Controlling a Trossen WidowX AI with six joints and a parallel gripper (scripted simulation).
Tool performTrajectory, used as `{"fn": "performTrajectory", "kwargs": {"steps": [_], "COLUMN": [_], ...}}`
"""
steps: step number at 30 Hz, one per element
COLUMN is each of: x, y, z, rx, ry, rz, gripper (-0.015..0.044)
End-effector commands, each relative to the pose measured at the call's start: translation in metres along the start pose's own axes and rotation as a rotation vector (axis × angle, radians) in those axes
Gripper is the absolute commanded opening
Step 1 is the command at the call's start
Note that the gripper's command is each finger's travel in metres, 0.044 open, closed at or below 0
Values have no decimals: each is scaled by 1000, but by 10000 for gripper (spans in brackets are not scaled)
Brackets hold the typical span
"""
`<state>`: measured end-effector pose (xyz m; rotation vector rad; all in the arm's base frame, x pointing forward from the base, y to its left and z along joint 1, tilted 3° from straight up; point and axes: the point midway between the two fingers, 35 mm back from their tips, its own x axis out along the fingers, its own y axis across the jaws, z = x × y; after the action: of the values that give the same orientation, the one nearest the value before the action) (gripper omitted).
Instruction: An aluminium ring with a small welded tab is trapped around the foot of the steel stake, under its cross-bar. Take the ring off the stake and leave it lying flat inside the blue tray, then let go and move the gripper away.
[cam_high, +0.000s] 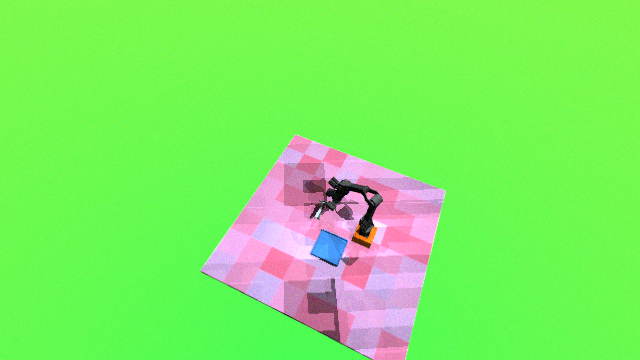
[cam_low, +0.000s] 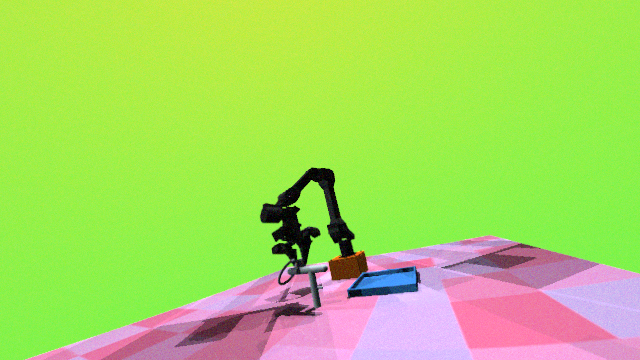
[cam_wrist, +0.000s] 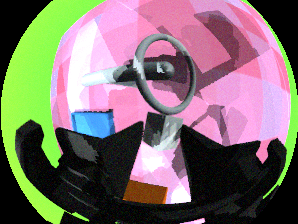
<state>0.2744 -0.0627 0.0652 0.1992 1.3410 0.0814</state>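
Pink checks lie beneath the blue tray (cam_high: 329, 248) (cam_low: 384, 289) (cam_wrist: 94, 123).

The cross-bar (cam_low: 307, 270) (cam_wrist: 150, 71) of the steel stake (cam_low: 314, 290) juts across the space beside the ring (cam_low: 283, 269) (cam_wrist: 141, 86), its rounded end at the ring's opening in the wrist view. In the exterior view, open air lies toward nine o'clock of the ring; the stake's post blocks low passage at four o'clock, short of the blue tray's raised rim (cam_low: 382, 290).
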Motion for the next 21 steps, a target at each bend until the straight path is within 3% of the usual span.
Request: {"fn": "performTrajectory", "kwargs": {"steps": [1,21], "x": [-1,-5], "y": [-3,-17], "z": [1,2], "rx": [-5,-5], "ry": [-2,-2], "rz": [4,3], "gripper": [0,0]}}
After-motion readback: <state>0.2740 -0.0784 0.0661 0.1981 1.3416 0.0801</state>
